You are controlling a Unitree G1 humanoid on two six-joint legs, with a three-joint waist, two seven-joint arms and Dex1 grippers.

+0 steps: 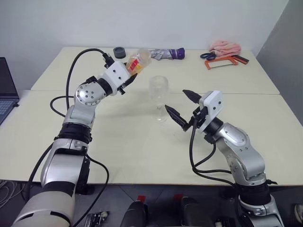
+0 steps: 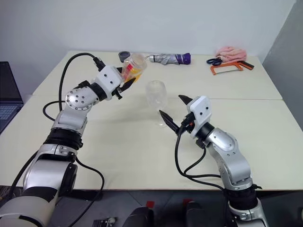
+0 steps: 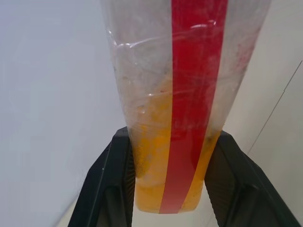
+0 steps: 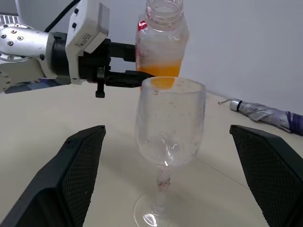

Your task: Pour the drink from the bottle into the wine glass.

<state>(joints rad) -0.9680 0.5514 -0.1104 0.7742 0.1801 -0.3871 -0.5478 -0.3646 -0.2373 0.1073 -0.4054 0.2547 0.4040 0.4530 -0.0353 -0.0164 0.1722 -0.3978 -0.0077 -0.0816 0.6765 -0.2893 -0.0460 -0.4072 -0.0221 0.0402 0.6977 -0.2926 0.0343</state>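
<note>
My left gripper is shut on the lower part of the bottle, a small clear bottle with a red label strip. It hangs above the table, tilted with its neck up and to the right. In the right wrist view its mouth is open, with no cap on it. The orange drink lies in its lower part, between the black fingers. The clear wine glass stands upright on the table, right of and below the bottle, apart from it. No liquid shows in its bowl. My right gripper is open just right of the glass, touching nothing.
Along the table's far edge lie a dark round roll, a folded grey-purple umbrella, blue scissors, an orange hacksaw and a pink cloth. A laptop sits at the far left.
</note>
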